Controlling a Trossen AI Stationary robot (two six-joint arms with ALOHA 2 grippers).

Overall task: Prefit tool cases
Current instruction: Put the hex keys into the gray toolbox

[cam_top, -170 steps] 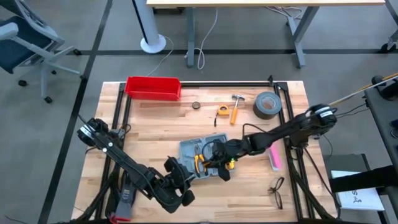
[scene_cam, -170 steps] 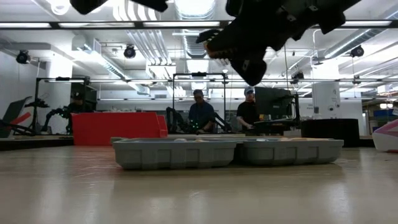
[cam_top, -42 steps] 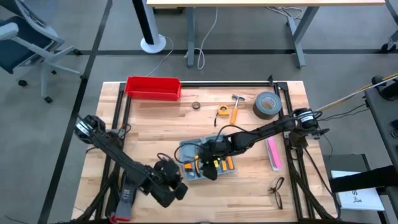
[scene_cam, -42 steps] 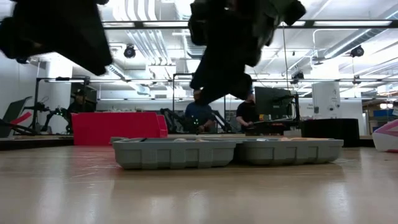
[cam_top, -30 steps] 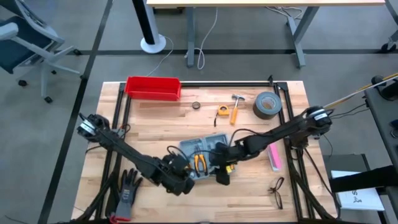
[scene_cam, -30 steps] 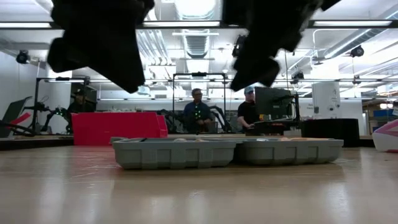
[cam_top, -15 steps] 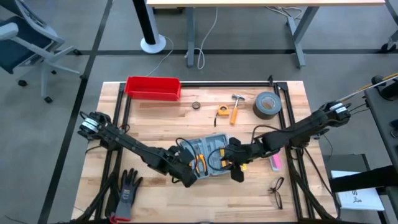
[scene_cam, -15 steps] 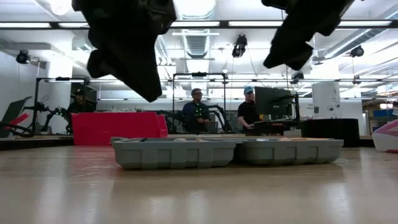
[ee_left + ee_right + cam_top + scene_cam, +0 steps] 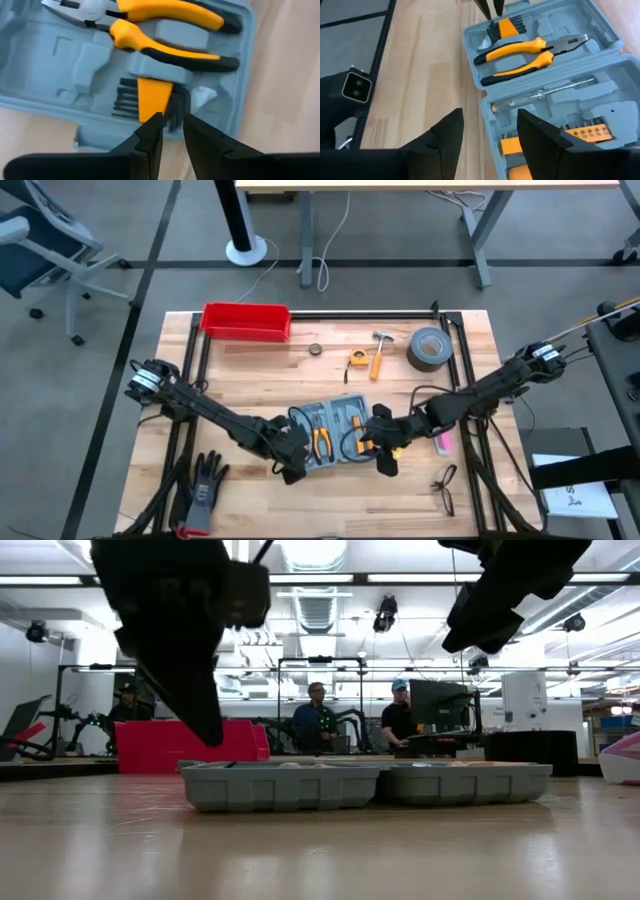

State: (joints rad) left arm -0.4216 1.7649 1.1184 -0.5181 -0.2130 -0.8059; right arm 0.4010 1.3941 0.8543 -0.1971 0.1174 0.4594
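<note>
**A:** While your left gripper (image 9: 170, 131) hangs right over the near edge of the small grey-blue hinged plastic tool case (image 9: 333, 432), its fingers sit narrow, only a thin gap between the tips and nothing in them. Just ahead of those tips is the orange holder of black hex keys (image 9: 153, 99), and one slot further in, the yellow-and-black handled pliers (image 9: 165, 35). The case itself lies flat and wide open mid-table, both halves up.

**B:** And your right gripper (image 9: 487, 131)?

**A:** Partly open, empty, hovering off the case's other end. From its wrist you look straight along the case: pliers half farther off, and nearer you the half with the clear-handled screwdriver (image 9: 542, 93) and the orange bit holder (image 9: 583, 132).

**B:** How will the case handle, you reckon?

**A:** My guess is light, thin moulded plastic, stiff enough but slick on that wooden table (image 9: 260, 375), so it'll skate if you push one side only. I'd take hold of a half by its outer rim, not the moulded ribs inside, and keep the other gripper bracing the opposite half. Loose tools could pop out if you tilt it fast.
</note>
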